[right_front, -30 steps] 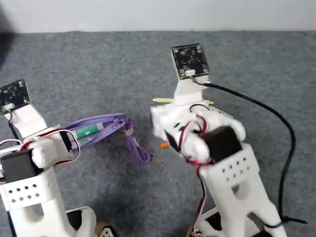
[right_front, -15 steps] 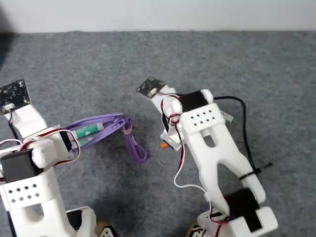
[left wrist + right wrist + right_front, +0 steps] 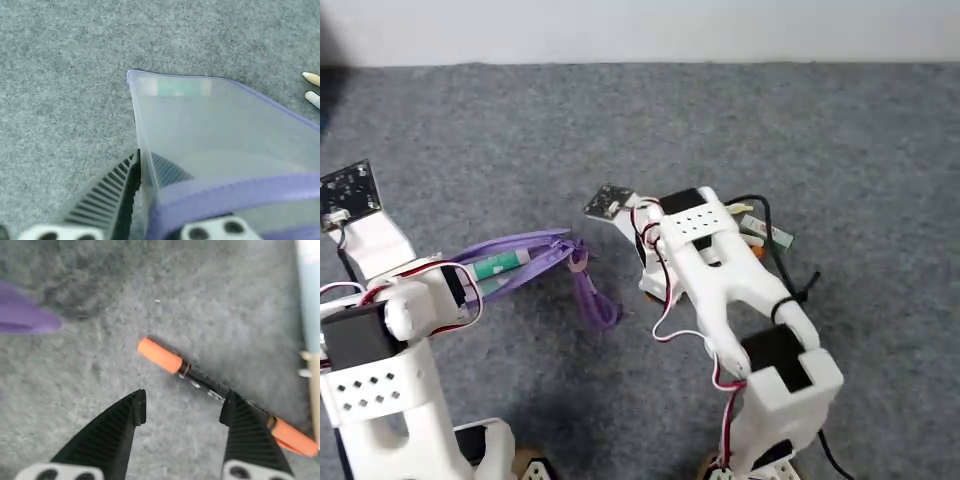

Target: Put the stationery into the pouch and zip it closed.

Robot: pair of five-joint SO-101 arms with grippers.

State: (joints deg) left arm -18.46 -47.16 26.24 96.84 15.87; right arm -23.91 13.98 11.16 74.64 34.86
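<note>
A translucent purple pouch (image 3: 515,262) lies at the left of the grey carpet with a green-capped item inside; its wall (image 3: 210,135) takes up much of the left wrist view. My left gripper (image 3: 150,210) is shut on the pouch's purple-trimmed edge, low at the left in the high view (image 3: 460,280). A black pen with orange caps (image 3: 200,382) lies on the carpet just beyond my right gripper (image 3: 185,400), which is open with its fingertips to either side of the pen. The right arm (image 3: 705,260) bends down over that spot, hiding the pen from above.
The pouch's purple strap (image 3: 592,300) trails toward the right arm, and its end (image 3: 22,315) lies near the pen. More stationery (image 3: 765,232) pokes out beside the right arm. Two pencil tips (image 3: 311,85) lie past the pouch. A white wall borders the far edge.
The right arm has folded forward and down, its wrist camera swinging from the far middle toward the pouch, bringing the open gripper low over the orange-capped pen. The left arm and pouch have not moved.
</note>
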